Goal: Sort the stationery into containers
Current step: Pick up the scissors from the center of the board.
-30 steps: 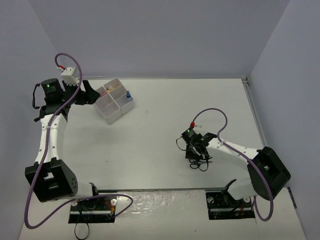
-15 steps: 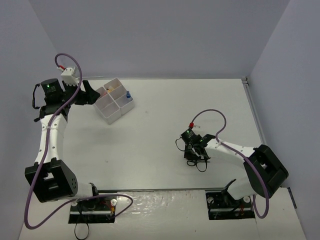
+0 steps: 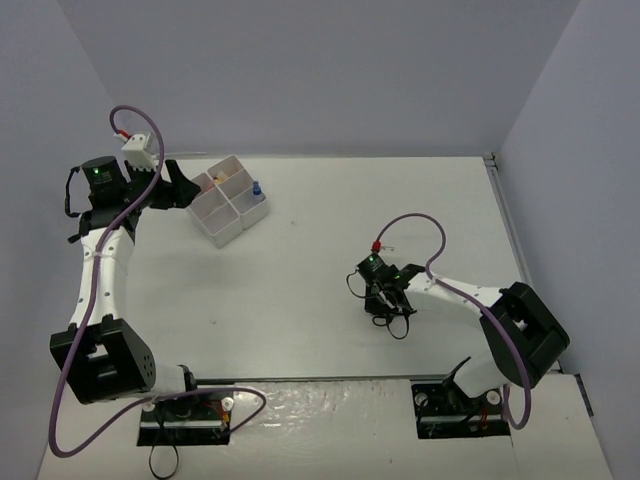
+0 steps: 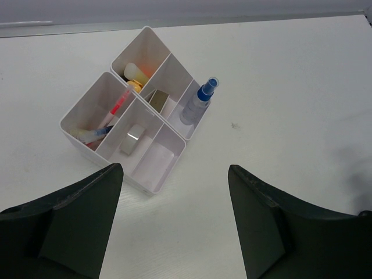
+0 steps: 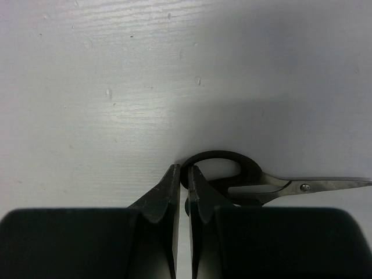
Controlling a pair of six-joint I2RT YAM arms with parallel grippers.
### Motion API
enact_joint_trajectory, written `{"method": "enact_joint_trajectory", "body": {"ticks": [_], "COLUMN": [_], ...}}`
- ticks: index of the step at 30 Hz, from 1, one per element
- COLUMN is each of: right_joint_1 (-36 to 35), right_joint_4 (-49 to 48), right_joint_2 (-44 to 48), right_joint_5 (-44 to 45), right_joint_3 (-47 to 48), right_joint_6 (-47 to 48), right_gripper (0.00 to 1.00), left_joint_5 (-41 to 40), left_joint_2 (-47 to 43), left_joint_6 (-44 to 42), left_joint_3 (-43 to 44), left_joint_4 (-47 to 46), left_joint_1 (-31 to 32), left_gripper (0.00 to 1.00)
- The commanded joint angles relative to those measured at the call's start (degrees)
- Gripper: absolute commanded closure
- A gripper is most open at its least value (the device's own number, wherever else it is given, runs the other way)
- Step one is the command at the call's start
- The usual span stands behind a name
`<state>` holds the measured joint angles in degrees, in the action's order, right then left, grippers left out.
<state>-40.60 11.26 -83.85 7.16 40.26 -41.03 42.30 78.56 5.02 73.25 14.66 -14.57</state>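
Jaws of right gripper (image 5: 181, 174) are pinching the handle loop of the scissors (image 5: 279, 186), which are lying on the table (image 5: 87, 87), well apart from the tray (image 4: 87, 96). Left gripper (image 4: 174, 167) jaws are gaping wide, hanging near the tray.

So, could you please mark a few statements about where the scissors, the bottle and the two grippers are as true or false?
1. The right gripper is shut on the black handle loop of the scissors. True.
2. The scissors lie in the tray. False: they are on the table by the right arm, well apart from the tray.
3. The blue-capped bottle stands in a tray compartment. True.
4. The left gripper holds a pen. False: it is open and empty, facing the tray.
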Motion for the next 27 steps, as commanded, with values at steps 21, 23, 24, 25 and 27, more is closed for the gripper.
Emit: {"method": "enact_joint_trajectory", "body": {"ticks": [21, 23, 24, 25, 27], "right_joint_1": [-0.4, -0.3, -0.3, -0.3, -0.3], "right_joint_4": [-1.7, -1.7, -1.8, -1.9, -2.2], "right_joint_2": [10.2, 10.5, 10.5, 10.5, 10.7], "right_joint_5": [0.5, 0.7, 0.8, 1.0, 1.3], "right_joint_3": [9.7, 11.0, 11.6, 12.1, 13.2], "right_joint_6": [3.2, 3.2, 3.2, 3.2, 3.3], "right_gripper": [1.0, 1.0, 1.0, 1.0, 1.0], "left_joint_5": [3.8, 4.3, 4.4, 4.7, 5.3], "left_joint_2": [-1.5, -1.5, -1.4, -1.4, -1.4], "left_joint_6": [-0.1, -0.7, -0.7, -0.7, -0.7], "left_joint_3": [3.5, 4.4, 4.7, 5.0, 5.4], "left_joint_4": [-1.0, 0.1, 0.3, 0.5, 1.0], "left_joint_1": [0.5, 0.5, 0.5, 0.5, 0.5], "left_gripper": [0.3, 0.3, 0.3, 0.3, 0.3]}}
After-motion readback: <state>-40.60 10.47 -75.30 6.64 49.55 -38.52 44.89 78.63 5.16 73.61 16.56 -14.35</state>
